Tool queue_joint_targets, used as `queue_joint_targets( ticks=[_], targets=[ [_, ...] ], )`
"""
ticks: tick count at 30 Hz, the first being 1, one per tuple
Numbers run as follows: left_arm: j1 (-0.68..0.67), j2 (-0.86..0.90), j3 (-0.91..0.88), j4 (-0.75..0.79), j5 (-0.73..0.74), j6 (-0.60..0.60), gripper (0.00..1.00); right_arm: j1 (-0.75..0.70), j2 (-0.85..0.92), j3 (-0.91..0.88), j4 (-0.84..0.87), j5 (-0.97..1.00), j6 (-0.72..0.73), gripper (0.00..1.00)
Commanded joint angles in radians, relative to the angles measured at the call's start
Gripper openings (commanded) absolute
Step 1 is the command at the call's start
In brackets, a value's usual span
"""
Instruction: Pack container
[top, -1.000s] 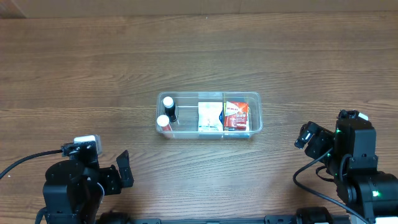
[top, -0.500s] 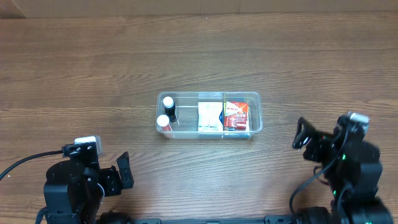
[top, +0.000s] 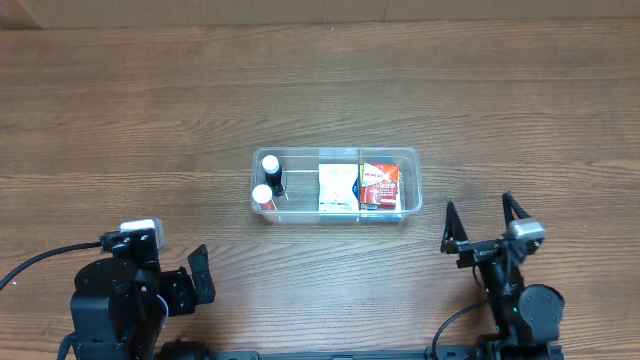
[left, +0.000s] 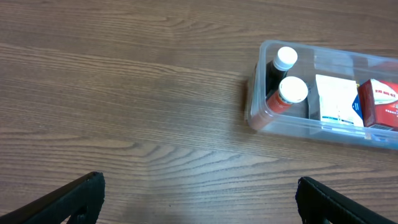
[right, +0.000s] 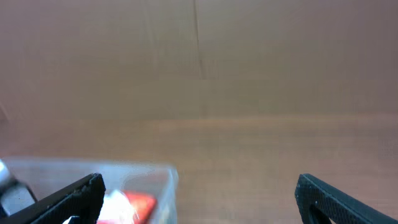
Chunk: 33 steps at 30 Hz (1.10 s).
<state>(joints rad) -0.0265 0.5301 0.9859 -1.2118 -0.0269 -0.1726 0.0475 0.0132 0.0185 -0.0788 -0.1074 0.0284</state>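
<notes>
Running across the face of the red box (left: 384, 102) is white lettering, but it is too small to be read; the pale print on the white box (left: 336, 99) beside it is equally illegible. Both boxes are held in the container (top: 300, 152), which is set on the wooden table (top: 320, 80) at the centre of the overhead frame. Two white-capped bottles are stood at its left end.

In both the left wrist and overhead views are the bottle bodies shown: a dark bottle (left: 277, 71) and a reddish bottle (left: 283, 99). In the blurred right wrist view just one corner of the container is seen, at lower left, with a red patch inside.

The left gripper (left: 199, 199) is spread wide and empty, and the container is seen well apart from it, at upper right of its view. The right gripper (top: 480, 225) is likewise spread and empty, near the container's lower right corner without touching it.
</notes>
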Motion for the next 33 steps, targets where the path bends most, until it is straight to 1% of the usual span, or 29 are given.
queue_joint_targets(
  ticks=[1, 23, 26, 28, 30, 33],
  targets=[
    [-0.003, -0.001, -0.002, 0.003, -0.006, 0.001, 1.0, 0.004, -0.011, -0.01, 0.006, -0.003, -0.055, 1.0],
    [-0.003, -0.001, -0.002, 0.004, -0.006, 0.001, 1.0, 0.004, -0.01, -0.01, 0.006, -0.003, -0.055, 1.0],
    [0.0, -0.024, -0.009, -0.008, -0.035, 0.036, 1.0, 0.004, -0.01, -0.01, 0.006, -0.003, -0.055, 1.0],
    [0.0, -0.089, -0.071, 0.023, -0.035, 0.039, 1.0, 0.004, -0.01, -0.01, 0.006, -0.003, -0.055, 1.0],
    [0.0, -0.159, -0.163, 0.093, -0.035, 0.038, 1.0, 0.004, -0.01, -0.01, 0.006, -0.003, -0.055, 1.0],
    [0.0, -0.312, -0.381, 0.28, -0.035, 0.034, 1.0, 0.004, -0.01, -0.01, 0.006, -0.003, -0.055, 1.0]
  ],
)
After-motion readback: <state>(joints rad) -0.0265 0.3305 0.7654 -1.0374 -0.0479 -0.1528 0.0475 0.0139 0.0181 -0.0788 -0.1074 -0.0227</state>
